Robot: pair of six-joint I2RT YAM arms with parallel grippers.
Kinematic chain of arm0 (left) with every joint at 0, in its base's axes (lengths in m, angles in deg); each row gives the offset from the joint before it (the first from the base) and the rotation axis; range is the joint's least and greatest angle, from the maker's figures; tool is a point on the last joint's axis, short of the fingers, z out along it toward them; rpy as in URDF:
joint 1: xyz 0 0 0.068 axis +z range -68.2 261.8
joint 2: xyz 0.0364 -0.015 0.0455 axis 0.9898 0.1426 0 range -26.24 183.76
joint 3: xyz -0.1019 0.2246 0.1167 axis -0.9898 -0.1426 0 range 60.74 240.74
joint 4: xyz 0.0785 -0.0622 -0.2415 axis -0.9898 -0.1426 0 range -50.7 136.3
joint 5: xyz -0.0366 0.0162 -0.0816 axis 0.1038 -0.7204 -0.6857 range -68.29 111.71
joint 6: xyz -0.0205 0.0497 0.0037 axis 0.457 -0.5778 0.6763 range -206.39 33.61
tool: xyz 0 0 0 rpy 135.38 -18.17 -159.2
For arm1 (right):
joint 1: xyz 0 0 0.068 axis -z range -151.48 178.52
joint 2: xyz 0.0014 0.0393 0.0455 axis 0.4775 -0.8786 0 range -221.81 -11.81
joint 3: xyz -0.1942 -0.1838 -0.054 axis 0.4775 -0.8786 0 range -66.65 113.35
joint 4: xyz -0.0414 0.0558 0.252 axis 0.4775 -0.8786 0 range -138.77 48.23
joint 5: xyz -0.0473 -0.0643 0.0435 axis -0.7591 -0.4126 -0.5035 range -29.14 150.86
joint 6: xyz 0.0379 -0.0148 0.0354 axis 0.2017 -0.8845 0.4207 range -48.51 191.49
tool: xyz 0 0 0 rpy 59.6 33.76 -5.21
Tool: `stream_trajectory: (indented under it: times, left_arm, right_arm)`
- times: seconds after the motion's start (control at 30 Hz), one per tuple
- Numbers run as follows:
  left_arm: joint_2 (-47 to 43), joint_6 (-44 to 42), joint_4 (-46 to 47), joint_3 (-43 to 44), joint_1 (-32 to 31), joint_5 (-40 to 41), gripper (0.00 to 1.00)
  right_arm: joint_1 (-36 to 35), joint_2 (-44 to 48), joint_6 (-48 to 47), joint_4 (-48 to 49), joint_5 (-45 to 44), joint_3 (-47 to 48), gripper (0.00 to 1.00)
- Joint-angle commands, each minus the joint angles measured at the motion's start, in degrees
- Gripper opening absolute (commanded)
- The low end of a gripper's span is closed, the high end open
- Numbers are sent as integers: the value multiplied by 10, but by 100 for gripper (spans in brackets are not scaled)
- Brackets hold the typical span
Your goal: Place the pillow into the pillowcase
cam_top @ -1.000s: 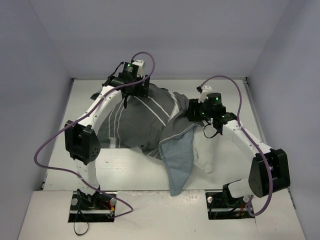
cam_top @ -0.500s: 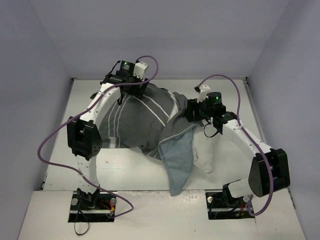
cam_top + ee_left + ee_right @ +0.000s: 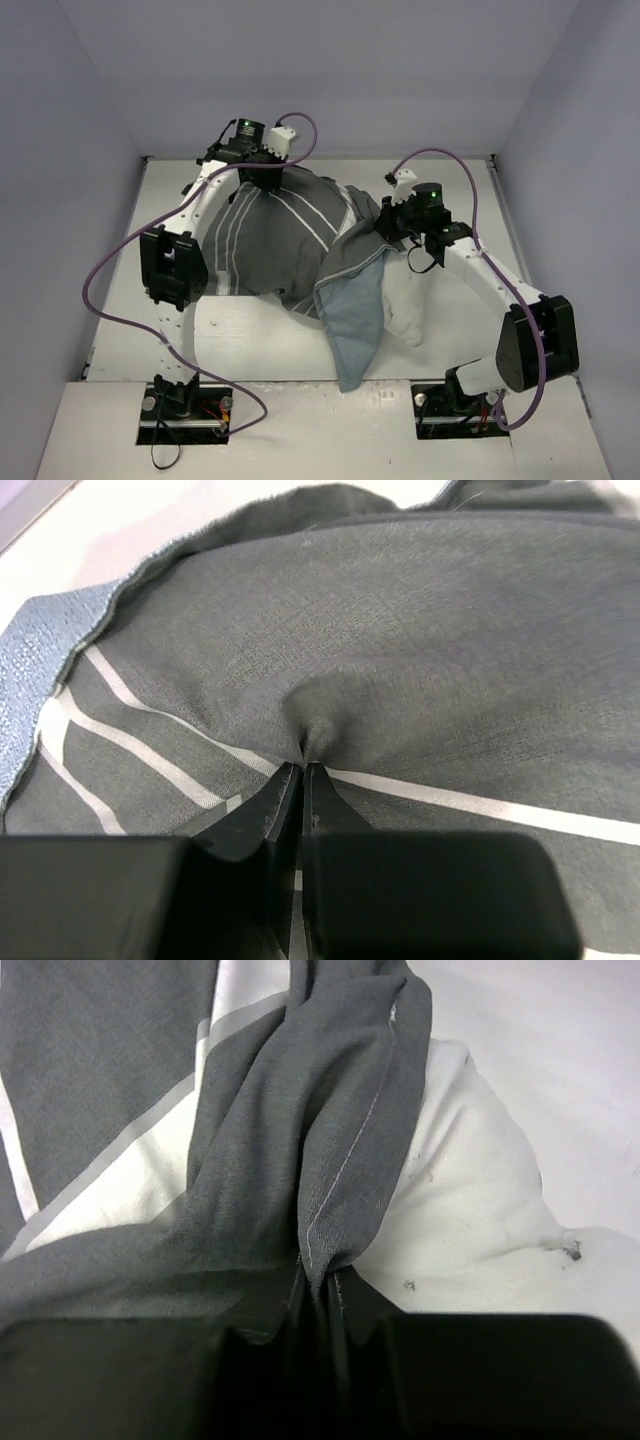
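The pillow (image 3: pixel 408 300) lies in the middle of the worktop (image 3: pixel 250 330), mostly buried under the pillowcase (image 3: pixel 270 235). Only its white end bulges out bare at about 4 o'clock of the mound. The pillowcase is draped over it striped side up, and its pale blue-grey reverse folds out in a long tongue toward 6 o'clock, reaching near the worktop's front edge. A twisted rope of the dark fabric crosses the pillow's bare side from 1 o'clock downward, lying right across the way in. Plain lavender-grey walls (image 3: pixel 60 150) close the worktop on three sides. A purple cable (image 3: pixel 100 290) loops out at 9 o'clock along the left arm and another (image 3: pixel 472 190) arches at 2 o'clock over the right arm. The left hand (image 3: pixel 265 183) sits at the mound's 12 o'clock edge. In its wrist view its fingers (image 3: pixel 285 800) are pressed together on a small puckered pinch of the pillowcase just above a white stripe. The right hand (image 3: pixel 385 228) is at 3 o'clock, its jaws nearly together and clamped on the bunched, seamed fold of the pillowcase, with the pillow just beside it at the right.
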Motion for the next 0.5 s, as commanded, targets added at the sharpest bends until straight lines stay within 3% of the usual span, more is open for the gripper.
stream_trajectory:
  times: [0.0,0.13,0.33,0.47]
  left_arm:
    - [-30,11,-2,43,0,-64,0]
    - [-46,47,6,72,-11,-145,0]
    - [-46,78,29,81,-89,-168,0]
    - [-24,142,94,58,-127,-199,0]
  right_arm:
    - [-13,-12,-18,17,45,33,0]
    - [-21,-32,-41,16,77,58,0]
    - [-45,-73,-48,17,94,120,0]
    - [-56,-92,-44,20,96,142,0]
